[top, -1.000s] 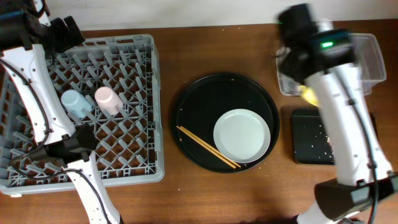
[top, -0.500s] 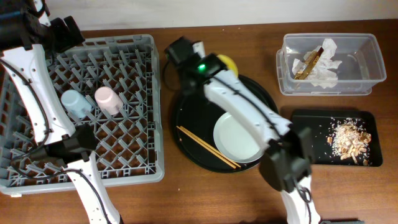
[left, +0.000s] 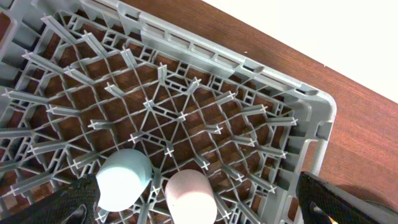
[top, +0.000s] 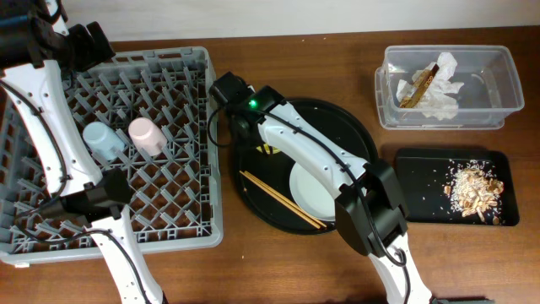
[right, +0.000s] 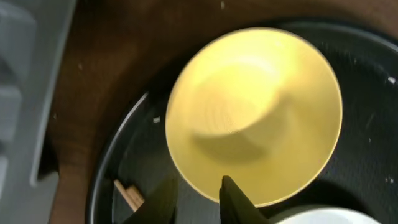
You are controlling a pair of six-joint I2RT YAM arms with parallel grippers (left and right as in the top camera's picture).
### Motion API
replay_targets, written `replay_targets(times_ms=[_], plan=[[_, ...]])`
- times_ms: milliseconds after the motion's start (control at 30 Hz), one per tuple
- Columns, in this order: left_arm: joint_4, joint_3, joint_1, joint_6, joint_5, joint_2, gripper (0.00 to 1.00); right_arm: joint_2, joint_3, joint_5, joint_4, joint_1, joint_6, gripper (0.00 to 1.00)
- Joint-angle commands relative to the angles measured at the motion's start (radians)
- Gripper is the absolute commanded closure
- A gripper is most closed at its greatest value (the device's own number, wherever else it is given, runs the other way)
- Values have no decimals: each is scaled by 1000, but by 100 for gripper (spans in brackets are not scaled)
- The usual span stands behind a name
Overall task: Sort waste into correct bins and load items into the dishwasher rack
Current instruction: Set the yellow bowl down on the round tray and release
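Slightly parted, the right pincer (right: 198,198) straddles the near rim of the yellow bowl (right: 255,118), one of its fingers (right: 235,198) inside the bowl and the other outside. Whether they are pinching the rim or have let go of it, I cannot tell. The bowl is upright, mouth up, over the far-left part of the large round black tray (top: 346,131) at the middle of the tabletop (top: 278,262); the overhead view hides most of it under the right arm. On the same tray, toward its near-right side, lies the pale grey round plate (top: 310,196). The wooden chopsticks (top: 278,199) lie slantwise just left of the plate. Beside the tray, filling the left end of the tabletop, stands the grey dishwasher rack (top: 169,54), with the light-blue cup (top: 101,139) and the pink cup (top: 145,135) side by side among its pegs. The left pincer (left: 196,190) hangs above those cups, spread wide and holding nothing. Along the right edge, the clear plastic tub (top: 506,84) at the far corner holds the crumpled white napkin (top: 443,93) and the tan-gold wrapper (top: 418,84). Just nearer, the shallow black rectangular tray (top: 422,186) carries the beige food scraps (top: 472,190).
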Motion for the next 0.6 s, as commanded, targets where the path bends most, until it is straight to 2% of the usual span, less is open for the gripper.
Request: replay_targets(times_ms=[0, 67, 100, 133, 167, 200, 333, 467, 567], plan=[[0, 7, 2, -2, -14, -9, 1, -5, 8, -13, -39, 2, 0, 67], [0, 7, 2, -2, -14, -9, 1, -23, 10, -8, -68, -3, 2, 63], [0, 7, 2, -2, -14, -9, 1, -38, 18, 1, -80, -8, 13, 50], [0, 7, 2, -2, -14, -9, 1, -57, 37, 35, -106, -21, 54, 19], [0, 7, 2, -2, -14, -9, 1, -72, 60, 63, -131, -34, 93, 7], [0, 7, 2, -2, -14, -9, 1, -90, 92, 91, -166, -55, 137, 1], [0, 7, 2, -2, -14, -9, 1, -148, 236, 108, -286, -166, 170, 1], [0, 7, 2, -2, -14, -9, 1, -192, 395, 109, -456, -361, 169, 1], [0, 7, 2, -2, -14, -9, 1, -200, 444, 108, -576, -534, 170, 1]])
